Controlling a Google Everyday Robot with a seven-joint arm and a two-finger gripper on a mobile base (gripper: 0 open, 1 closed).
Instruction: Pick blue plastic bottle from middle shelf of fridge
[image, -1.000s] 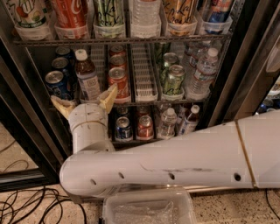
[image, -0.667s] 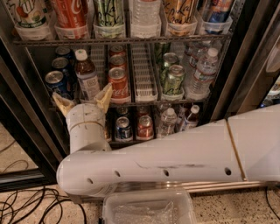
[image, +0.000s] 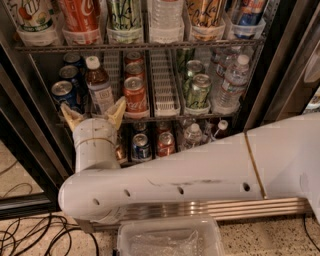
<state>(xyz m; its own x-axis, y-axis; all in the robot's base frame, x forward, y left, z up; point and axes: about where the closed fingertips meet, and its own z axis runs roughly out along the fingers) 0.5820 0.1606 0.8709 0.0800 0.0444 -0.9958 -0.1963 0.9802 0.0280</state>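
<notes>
The gripper (image: 95, 114) sits at the front edge of the middle shelf (image: 165, 116), toward its left end. Its two tan fingers (image: 118, 111) are spread wide and point up into the fridge (image: 280, 65). Nothing is clamped between them.

The brown bottle (image: 99, 87) stands upright on the middle shelf in the second lane from the left, at the front edge. Its base falls in the gap between the two fingertips. It looks as if neither finger touches it, though the overlap makes that hard to judge.

Blue cans (image: 64, 92) fill the lane at the shelf's left edge, just beside the bottle. Red cans (image: 135, 92) stand in the lane to the bottle's right. Next comes a white ribbed tray (image: 164, 80), then green cans (image: 198, 90). A clear water bottle (image: 231, 82) stands near the shelf's right edge.

The rack above holds mostly large cans along its front edge. The rack below holds small cans (image: 141, 145), partly hidden by the white arm (image: 200, 170). The arm crosses from the right edge of the view to its elbow at lower left, then turns up to the gripper.

The steel grille (image: 270, 206) shows under the arm. A clear plastic tub (image: 170, 239) sits on the speckled floor at the bottom edge. Black cables (image: 30, 235) lie in the bottom left corner.
</notes>
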